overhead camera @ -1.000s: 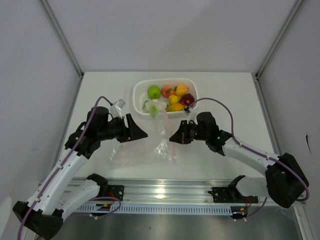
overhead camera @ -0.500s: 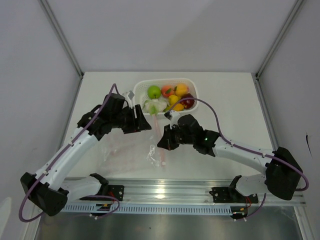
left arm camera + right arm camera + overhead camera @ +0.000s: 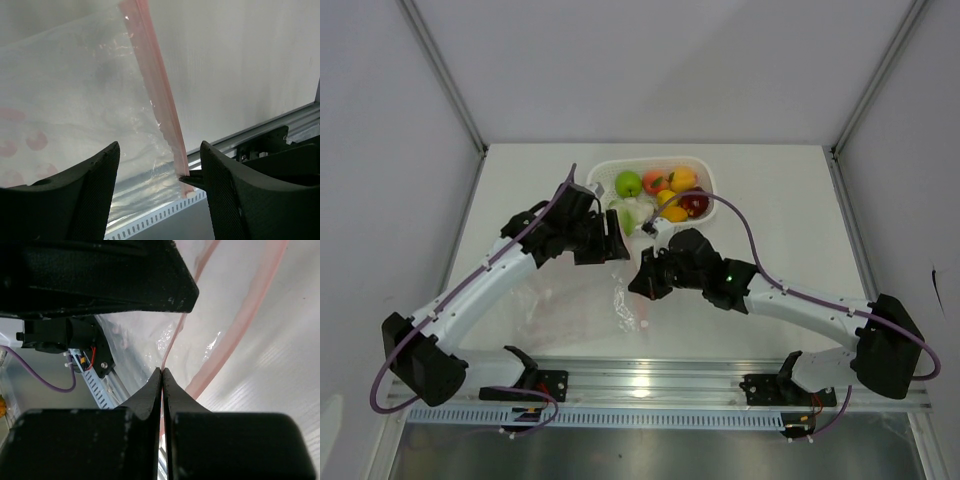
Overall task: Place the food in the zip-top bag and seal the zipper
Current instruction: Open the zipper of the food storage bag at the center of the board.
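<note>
From above, the clear zip-top bag (image 3: 582, 300) barely showed against the white table (image 3: 770, 220), its top edge hidden under the arms. The right gripper (image 3: 162, 371) had its jaws pressed together, pinching the bag at the zipper (image 3: 157, 95) edge. The left gripper (image 3: 159, 155) had its jaws spread wide and held nothing. The food (image 3: 660, 195) lay in the basket (image 3: 710, 180).

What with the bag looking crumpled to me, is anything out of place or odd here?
Nothing is spilled or damaged. The clear crinkly zip-top bag is bunched up where the right gripper pinches its red zipper strip, not lying flat. The toy fruits and vegetables all sit in the white perforated basket.
</note>
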### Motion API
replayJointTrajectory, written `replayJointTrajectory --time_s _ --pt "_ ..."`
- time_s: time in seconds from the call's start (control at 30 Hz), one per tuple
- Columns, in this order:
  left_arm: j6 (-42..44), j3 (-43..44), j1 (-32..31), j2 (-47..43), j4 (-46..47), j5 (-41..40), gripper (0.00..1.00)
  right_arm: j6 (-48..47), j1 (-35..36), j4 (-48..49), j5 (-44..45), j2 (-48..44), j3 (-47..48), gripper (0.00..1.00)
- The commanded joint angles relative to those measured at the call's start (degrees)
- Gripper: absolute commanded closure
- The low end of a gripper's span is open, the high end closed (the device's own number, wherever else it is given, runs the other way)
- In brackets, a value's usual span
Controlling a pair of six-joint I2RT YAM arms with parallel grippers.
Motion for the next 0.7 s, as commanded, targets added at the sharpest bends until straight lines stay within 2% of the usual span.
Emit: replayJointTrajectory --time_s 0.0,0.53,0.67 --pt "1.31 2.73 -0.65 0.7 0.11 -1.42 0.32 -1.88 1.05 -0.54 2.49 -0.16 3.5 1.0" --pt "3.42 3.34 -3.46 4.12 -2.88 -7.48 0.34 -2.94 3.43 -2.21 6.63 0.46 5.79 1.0" --pt "3.86 3.26 -3.9 4.66 -2.44 -7.48 0.44 -3.12 3.69 -2.48 6.8 0.72 6.14 1.0"
